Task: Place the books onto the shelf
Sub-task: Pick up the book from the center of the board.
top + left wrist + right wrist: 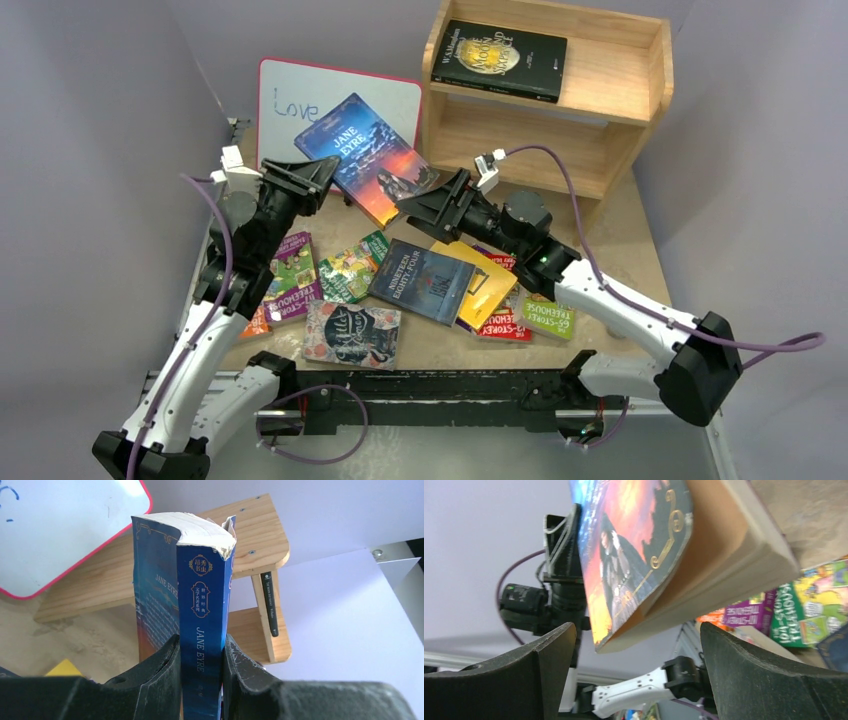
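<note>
Handover step in hand. Left gripper [200, 680] jaws clamp the Jane Eyre book [365, 158] by its spine, aloft between eight and nine o'clock of the shelf [600, 150]. Right gripper [636, 670] jaws stand wide apart, book corner between them untouched. Next move, by judgement: carry to the lower tier.

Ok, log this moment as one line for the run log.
left end effector: shut on Jane Eyre book | right end effector: open beside it | shelf: one black book

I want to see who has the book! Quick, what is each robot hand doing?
Left gripper: closed on the Jane Eyre book, holding it by the spine.
Right gripper: open wide around the book's corner, not gripping it.
</note>
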{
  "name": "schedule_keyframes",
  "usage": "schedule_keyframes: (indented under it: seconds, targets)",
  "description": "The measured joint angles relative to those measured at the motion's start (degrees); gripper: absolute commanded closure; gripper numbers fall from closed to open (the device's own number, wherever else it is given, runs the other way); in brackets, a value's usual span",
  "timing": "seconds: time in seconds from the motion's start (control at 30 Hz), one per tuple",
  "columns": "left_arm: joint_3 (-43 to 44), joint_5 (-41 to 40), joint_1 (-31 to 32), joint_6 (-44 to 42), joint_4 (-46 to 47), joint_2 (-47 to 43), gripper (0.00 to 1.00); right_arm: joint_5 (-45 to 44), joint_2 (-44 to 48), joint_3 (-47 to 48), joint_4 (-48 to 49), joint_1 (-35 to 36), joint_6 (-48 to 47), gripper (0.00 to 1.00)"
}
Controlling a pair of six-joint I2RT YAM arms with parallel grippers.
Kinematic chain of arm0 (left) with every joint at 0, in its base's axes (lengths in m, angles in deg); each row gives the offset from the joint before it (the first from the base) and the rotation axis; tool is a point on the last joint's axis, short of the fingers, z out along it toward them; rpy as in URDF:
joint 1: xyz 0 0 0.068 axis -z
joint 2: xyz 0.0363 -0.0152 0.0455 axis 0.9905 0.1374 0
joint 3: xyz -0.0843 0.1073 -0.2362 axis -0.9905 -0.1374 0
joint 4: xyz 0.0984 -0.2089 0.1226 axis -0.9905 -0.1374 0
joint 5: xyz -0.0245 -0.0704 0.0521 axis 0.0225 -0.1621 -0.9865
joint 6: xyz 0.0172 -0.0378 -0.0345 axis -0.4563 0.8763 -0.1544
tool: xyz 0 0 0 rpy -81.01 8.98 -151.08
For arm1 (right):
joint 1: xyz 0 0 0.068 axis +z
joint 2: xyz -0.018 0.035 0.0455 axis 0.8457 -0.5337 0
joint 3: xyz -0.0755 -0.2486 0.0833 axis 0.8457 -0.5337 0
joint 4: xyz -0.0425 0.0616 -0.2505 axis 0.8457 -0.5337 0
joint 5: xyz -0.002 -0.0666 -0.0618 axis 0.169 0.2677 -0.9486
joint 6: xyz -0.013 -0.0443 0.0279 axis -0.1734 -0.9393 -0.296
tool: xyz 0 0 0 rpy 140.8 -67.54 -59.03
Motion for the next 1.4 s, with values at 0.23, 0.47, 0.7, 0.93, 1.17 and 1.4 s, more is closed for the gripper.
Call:
schedule_keyframes:
  seconds: [0.23, 0.47, 0.7, 0.93, 1.17, 1.4]
  targets:
    - [0.0, 0.2, 0.0, 4.2, 1.2, 0.3, 1.00, -0.8, -1.8, 0.7, 3.9, 1.0, 7.1, 0.06]
    - [0.0, 0.2, 0.0, 7.0, 2.7, 0.3, 1.00, -4.5, -1.5, 0.7, 2.8, 1.5, 12.7, 0.06]
    - [0.0, 0.9, 0.0, 7.4, 2.8, 0.3, 1.00, -8.2, -0.5, 1.1, -3.7, 1.5, 12.8, 0.04]
    - [0.0, 1.4, 0.0, 8.6, 2.7, 0.2, 1.00, -9.4, -0.6, 2.6, -5.3, 1.5, 13.4, 0.08]
    - [-0.1, 1.5, 0.0, 10.9, 2.8, -1.1, 1.00, -10.9, -0.7, 2.6, -3.0, 1.5, 17.0, 0.12]
    - [-0.6, 1.2, 0.0, 12.0, 3.8, -2.1, 1.00, -13.6, 0.3, 2.6, -2.1, 1.5, 18.8, 0.36]
